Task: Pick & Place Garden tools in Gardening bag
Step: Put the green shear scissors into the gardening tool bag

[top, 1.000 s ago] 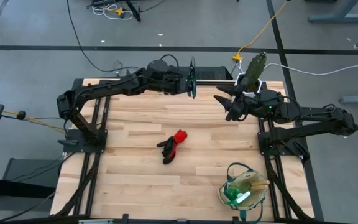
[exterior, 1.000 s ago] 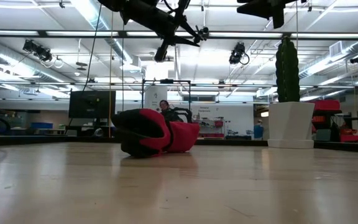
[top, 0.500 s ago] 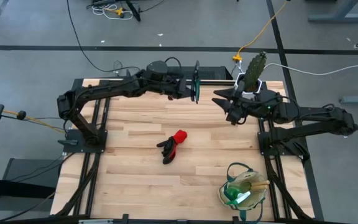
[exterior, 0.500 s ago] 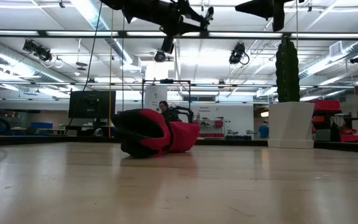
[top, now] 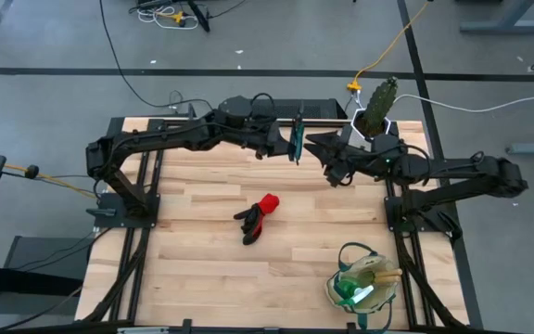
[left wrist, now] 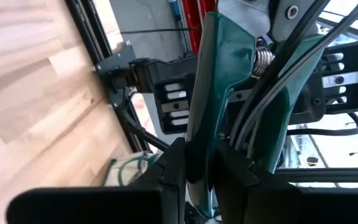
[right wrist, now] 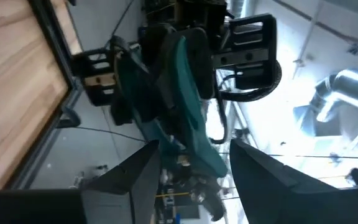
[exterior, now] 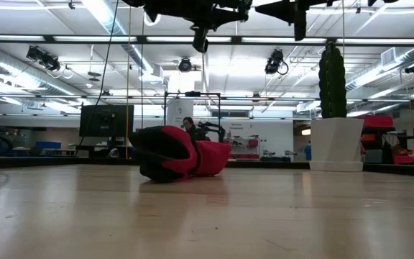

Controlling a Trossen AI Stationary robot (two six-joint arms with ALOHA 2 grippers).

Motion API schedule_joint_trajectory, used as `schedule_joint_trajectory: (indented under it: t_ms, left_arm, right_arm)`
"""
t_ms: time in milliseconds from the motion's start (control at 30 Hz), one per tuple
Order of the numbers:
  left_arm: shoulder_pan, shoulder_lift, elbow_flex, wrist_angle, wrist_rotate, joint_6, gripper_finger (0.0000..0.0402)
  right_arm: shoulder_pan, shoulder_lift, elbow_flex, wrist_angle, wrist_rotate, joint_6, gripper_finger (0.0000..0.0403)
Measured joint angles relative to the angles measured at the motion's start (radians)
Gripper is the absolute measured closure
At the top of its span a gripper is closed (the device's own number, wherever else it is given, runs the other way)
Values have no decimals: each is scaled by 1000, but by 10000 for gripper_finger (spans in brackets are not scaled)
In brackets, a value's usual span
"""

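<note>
pruners (top: 296,141) held aloft at the table's 12 o'clock, clamped in left gripper (top: 287,143); right gripper (top: 318,148), fingers apart, faces them just beside for a handover. right should close squarely on the green handles before left lets go; gardening bag (top: 363,283) sits at 5 o'clock, gloves (top: 258,216) mid-table.

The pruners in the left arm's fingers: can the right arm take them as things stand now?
Probably yes. The left gripper holds the pruners up above the table, and the right gripper is open just beside them with nothing between.
</note>
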Motion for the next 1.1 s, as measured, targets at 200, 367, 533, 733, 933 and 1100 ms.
schedule_joint_trajectory:
  t_ms: [200,367,533,733,933,1100]
  left_arm:
    - [-1,0,0,11,30,-33,343]
    - [0,0,0,22,31,-47,343]
    - [0,0,0,34,47,-55,343]
    - [0,0,0,49,71,-65,340]
    - [0,0,0,65,76,-78,342]
    - [-4,0,0,67,97,-85,340]
  right_arm:
    - [0,23,0,47,0,-51,206]
    - [0,37,0,72,-46,-77,206]
    - [0,38,0,111,-72,-77,206]
    - [0,41,0,157,-120,-77,206]
    - [0,74,0,208,-151,-73,206]
    - [0,118,0,276,-154,-73,206]
